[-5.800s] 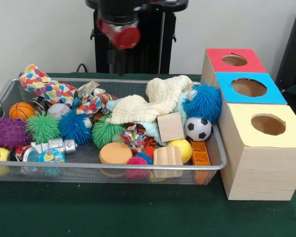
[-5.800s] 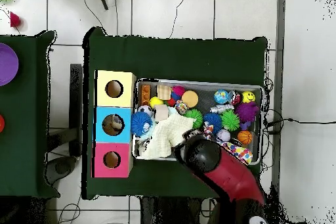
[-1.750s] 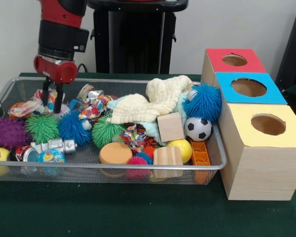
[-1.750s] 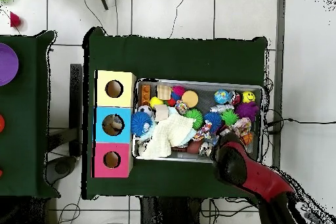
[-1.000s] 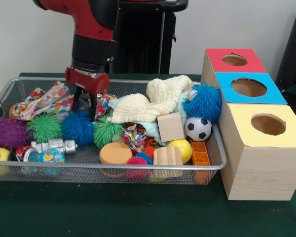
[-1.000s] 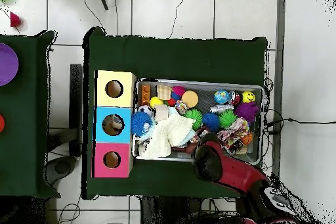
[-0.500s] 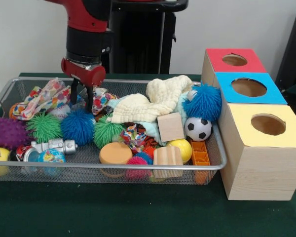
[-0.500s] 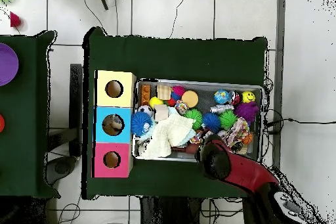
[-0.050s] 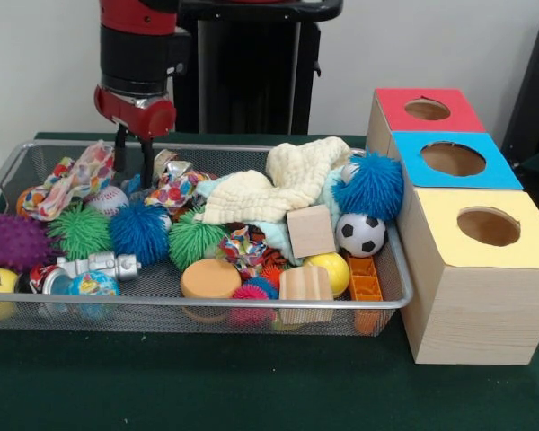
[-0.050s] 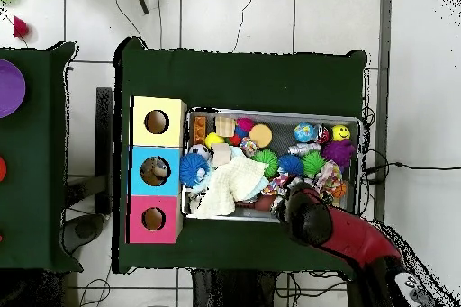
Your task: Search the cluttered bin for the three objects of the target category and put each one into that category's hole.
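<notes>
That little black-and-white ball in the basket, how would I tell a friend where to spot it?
Start at the yellow-topped box beside the wire basket. Just inside the basket's end nearest it sits the soccer ball, below a fuzzy blue ball. It alone is smooth, white with black patches.

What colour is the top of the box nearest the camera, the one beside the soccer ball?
Yellow. The box top with its round hole shows best in the front view.

Green cloth (image 9: pixel 251 395) over the table. White tiled floor (image 10: pixel 225 15) around it. Second green table (image 10: pixel 31 159) at one side, bearing a purple disc (image 10: pixel 9 87). Black cables (image 10: pixel 410 167) on the floor.
</notes>
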Robot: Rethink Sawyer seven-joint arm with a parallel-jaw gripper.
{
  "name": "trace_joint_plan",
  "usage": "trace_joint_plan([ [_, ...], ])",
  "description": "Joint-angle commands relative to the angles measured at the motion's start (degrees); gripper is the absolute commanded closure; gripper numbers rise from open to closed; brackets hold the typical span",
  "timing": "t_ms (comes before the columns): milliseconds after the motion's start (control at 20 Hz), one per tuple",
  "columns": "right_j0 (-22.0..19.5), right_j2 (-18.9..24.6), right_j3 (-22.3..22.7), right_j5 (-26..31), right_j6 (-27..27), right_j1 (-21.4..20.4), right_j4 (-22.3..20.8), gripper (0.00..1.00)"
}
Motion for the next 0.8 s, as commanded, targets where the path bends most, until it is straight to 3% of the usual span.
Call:
trace_joint_plan([
  [50,-2.33,7.21,-3.03,6.32,0.52,-1.58,0.43,0.00],
  [400,-3.60,8.02,-3.54,6.48,-0.35,-1.23,-0.53,0.00],
  [800,-2.22,3.90,-5.71,8.09,-1.41,0.84,-2.31,0.00],
])
